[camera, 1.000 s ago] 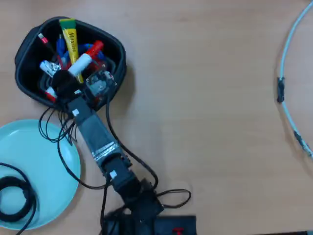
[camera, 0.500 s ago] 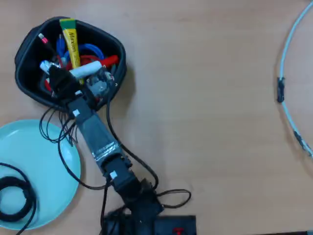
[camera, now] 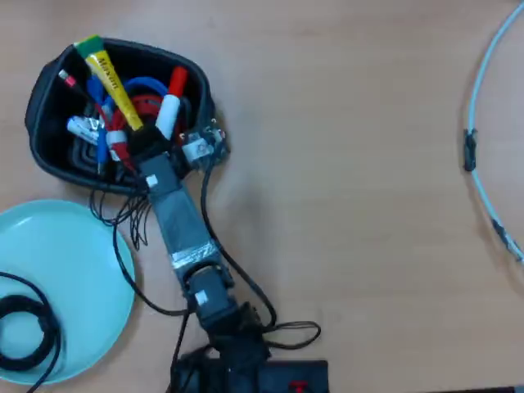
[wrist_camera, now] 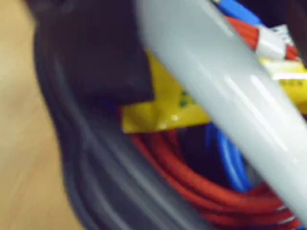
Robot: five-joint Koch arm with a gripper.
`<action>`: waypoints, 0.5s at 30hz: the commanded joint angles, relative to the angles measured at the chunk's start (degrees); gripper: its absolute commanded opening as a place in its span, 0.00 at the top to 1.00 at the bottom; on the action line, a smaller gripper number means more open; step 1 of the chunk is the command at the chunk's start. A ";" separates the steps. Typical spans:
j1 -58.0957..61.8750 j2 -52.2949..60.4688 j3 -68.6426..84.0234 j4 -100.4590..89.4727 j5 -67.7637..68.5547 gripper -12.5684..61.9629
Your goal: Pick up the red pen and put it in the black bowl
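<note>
In the overhead view my gripper [camera: 151, 139] reaches into the black bowl [camera: 33, 115] from its near side. The red pen [camera: 169, 110] slants up from the gripper, white barrel low and red cap pointing toward the bowl's far rim; its tail end is hidden at the jaws. In the wrist view the white barrel [wrist_camera: 230, 91] crosses close and blurred, next to one dark jaw of my gripper [wrist_camera: 144, 81], above the bowl's dark wall [wrist_camera: 96, 167]. The gripper looks shut on the pen.
The bowl holds a yellow stick sachet [camera: 110, 78] [wrist_camera: 163, 110], red cable [wrist_camera: 192, 182], blue cable [wrist_camera: 230, 158] and a thin red-tipped stick [camera: 65, 79]. A light-blue plate [camera: 74, 278] with a black cable coil [camera: 24, 332] lies lower left. A light-blue hoop [camera: 483, 98] lies far right.
</note>
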 commanded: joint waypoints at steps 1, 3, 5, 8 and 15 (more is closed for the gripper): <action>0.97 4.92 -0.97 2.72 0.44 0.36; 1.32 5.45 -0.35 2.72 0.44 0.36; 1.49 5.62 -0.26 2.64 0.44 0.36; 1.58 5.89 -0.26 2.55 0.53 0.36; 2.64 11.78 0.00 3.34 0.62 0.36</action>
